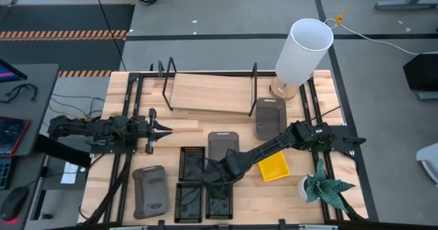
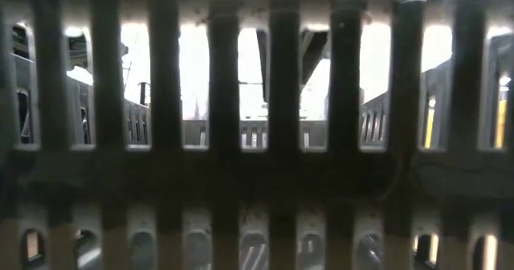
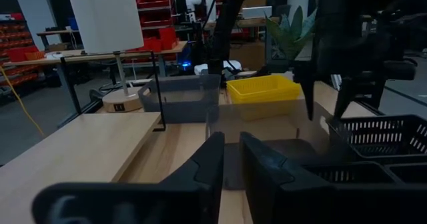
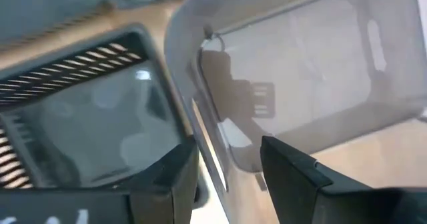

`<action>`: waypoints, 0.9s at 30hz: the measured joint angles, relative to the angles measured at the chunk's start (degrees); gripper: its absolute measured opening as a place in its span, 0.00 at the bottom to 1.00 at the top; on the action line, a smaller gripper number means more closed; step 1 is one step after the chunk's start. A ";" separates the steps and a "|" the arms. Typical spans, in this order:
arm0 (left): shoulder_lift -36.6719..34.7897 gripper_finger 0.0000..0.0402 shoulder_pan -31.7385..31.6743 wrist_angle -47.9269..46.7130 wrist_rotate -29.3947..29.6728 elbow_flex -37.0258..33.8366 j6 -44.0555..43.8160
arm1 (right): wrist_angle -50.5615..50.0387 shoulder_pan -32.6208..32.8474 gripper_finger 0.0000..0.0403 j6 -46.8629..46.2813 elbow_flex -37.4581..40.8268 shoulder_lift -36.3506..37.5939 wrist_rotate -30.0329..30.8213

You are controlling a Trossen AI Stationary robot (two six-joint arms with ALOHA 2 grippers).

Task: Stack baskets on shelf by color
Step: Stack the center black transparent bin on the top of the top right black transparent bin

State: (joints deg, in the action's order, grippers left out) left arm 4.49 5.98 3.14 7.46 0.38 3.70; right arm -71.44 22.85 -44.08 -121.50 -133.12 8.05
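Two dark jointed arms, each pincer (image 3: 230, 174) seemingly matte black plastic.

The wooden bench (image 1: 123, 86) holds the shelf (image 1: 209, 93) at the back, with a white lamp (image 1: 301, 52) beside it. Three grey baskets (image 1: 270, 116) lie on the bench, with three black baskets (image 1: 192, 163), one yellow basket (image 1: 274, 166) and a small green plant (image 1: 325, 185).

Shelf (image 1: 209, 93) sitting at table's (image 1: 123, 189) back; lamp (image 1: 301, 52) standing right of it; baskets (image 1: 191, 163) lying in front; plant (image 1: 325, 185) sitting front-right.
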 joint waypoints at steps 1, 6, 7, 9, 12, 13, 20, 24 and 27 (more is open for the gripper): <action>0.00 0.15 0.00 0.00 0.00 0.00 0.00 | -0.59 -0.23 0.41 -0.27 0.01 0.00 0.14; -0.02 0.14 0.00 0.00 -0.02 -0.01 0.00 | -0.68 -1.86 0.41 0.95 0.01 0.00 -0.17; 0.00 0.13 -0.02 0.00 0.00 0.00 0.00 | -0.65 -2.18 0.41 1.73 0.01 0.00 -0.12; -0.02 0.13 -0.02 0.00 -0.01 -0.01 -0.01 | -0.65 -2.70 0.41 4.01 0.01 0.00 -0.11; 0.00 0.13 -0.02 0.00 -0.02 0.00 0.00 | -0.61 -3.44 0.41 7.28 0.01 0.00 -0.03; 0.00 0.13 0.00 0.00 0.00 0.00 0.00 | -0.59 -3.70 0.41 8.24 0.01 0.00 -0.05; -0.01 0.15 -0.01 0.00 0.00 0.00 0.00 | 0.55 -5.09 0.40 11.24 2.94 0.07 1.53; 0.00 0.13 0.00 0.00 0.00 0.00 0.00 | 3.72 -5.37 0.37 13.04 6.18 0.04 0.92; -0.02 0.13 -0.02 0.00 -0.02 0.00 0.00 | 4.96 -5.44 0.33 14.19 7.15 0.11 0.90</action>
State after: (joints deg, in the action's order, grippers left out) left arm 4.47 5.96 3.14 7.44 0.38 3.70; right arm -66.49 17.41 -29.90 -114.35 -133.01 8.95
